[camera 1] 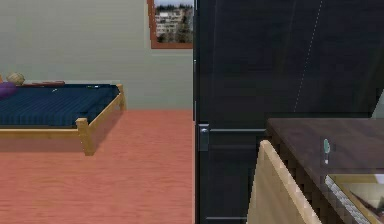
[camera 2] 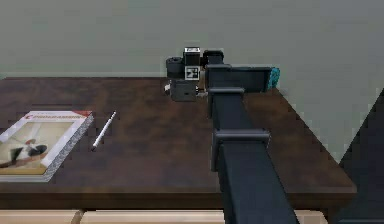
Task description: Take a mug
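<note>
Hazards at this stage come mainly from the extended arm [camera 2: 240,150]. It reaches across the dark table [camera 2: 130,165] almost to the wall [camera 2: 100,35], so any base rotation or drive sweeps it sideways over the tabletop.

- A sweep toward the arm side view's left can push the pen-like stick [camera 2: 104,130] and the book [camera 2: 40,143] along the table or off its edge.
- A sweep toward the right can strike the small teal shape [camera 2: 272,75], which sits just beside the arm's far end near the table's far corner. Judged from its place near the edge, a light knock would probably send it to the floor.
- Further extension risks driving the gripper [camera 2: 174,88] into the wall.
- In the forward view, the tall dark cabinet [camera 1: 250,80] and the pale front of the table's drawers stand close ahead. Forward travel risks a base collision.

Mug location: it cannot be fixed with certainty. The teal shape is the only candidate, and it is too small to tell whether it is a mug or part of the wrist.

Gripper condition: how far the fingers are spread cannot be told from these views. The far end has the small teal shape right beside it, so whether it holds anything cannot be told. Whether it touches the tabletop cannot be told.
</note>
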You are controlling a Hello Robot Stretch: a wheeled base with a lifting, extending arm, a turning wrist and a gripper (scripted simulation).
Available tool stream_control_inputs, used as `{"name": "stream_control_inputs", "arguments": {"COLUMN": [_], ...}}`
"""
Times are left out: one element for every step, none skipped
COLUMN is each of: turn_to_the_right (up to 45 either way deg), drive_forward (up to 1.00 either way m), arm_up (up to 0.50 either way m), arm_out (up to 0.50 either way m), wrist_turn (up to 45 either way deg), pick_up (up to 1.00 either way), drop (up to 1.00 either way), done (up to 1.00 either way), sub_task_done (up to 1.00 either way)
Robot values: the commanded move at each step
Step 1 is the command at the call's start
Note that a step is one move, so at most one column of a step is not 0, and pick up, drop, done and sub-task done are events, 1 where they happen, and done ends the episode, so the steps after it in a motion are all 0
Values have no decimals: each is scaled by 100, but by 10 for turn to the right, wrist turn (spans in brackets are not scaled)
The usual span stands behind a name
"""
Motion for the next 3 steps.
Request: {"name": "stream_control_inputs", "arguments": {"turn_to_the_right": [0,0,0], "drive_forward": [0,0,0], "arm_up": [0,0,0], "arm_out": [0,0,0], "wrist_turn": [150,0,0], "pick_up": [0,100,0], "drop": [0,0,0], "done": [0,0,100], "sub_task_done": [0,0,0]}}
